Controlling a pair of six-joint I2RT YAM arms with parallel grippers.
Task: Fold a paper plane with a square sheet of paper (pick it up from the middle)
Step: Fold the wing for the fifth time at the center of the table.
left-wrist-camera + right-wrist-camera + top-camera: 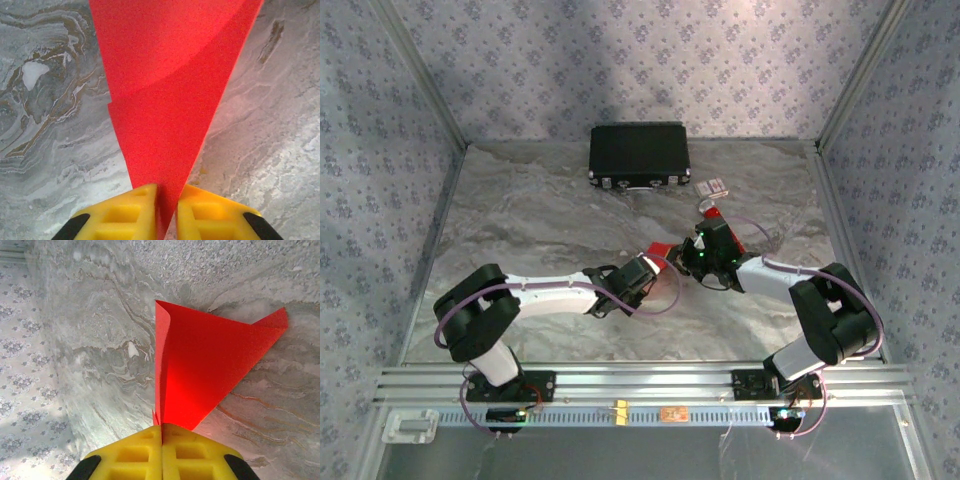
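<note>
The square sheet of paper (661, 249) is a creased, pointed bright red shape held just above the marble table between both arms. In the left wrist view its narrow point (170, 90) runs down between my left gripper's (167, 200) yellow fingers (135, 210), which have closed in on it with a sliver of gap on the right side. My right gripper (161, 432) is shut tight on a folded edge of the sheet (200, 370), which stands upright along its crease. From above, the left gripper (657, 265) and right gripper (697, 252) face each other across the paper.
A black case (640, 153) lies at the back of the marble table (540, 210). A small pink-and-white item (715, 185) and a red piece (713, 213) sit behind the right gripper. Patterned walls close in the sides.
</note>
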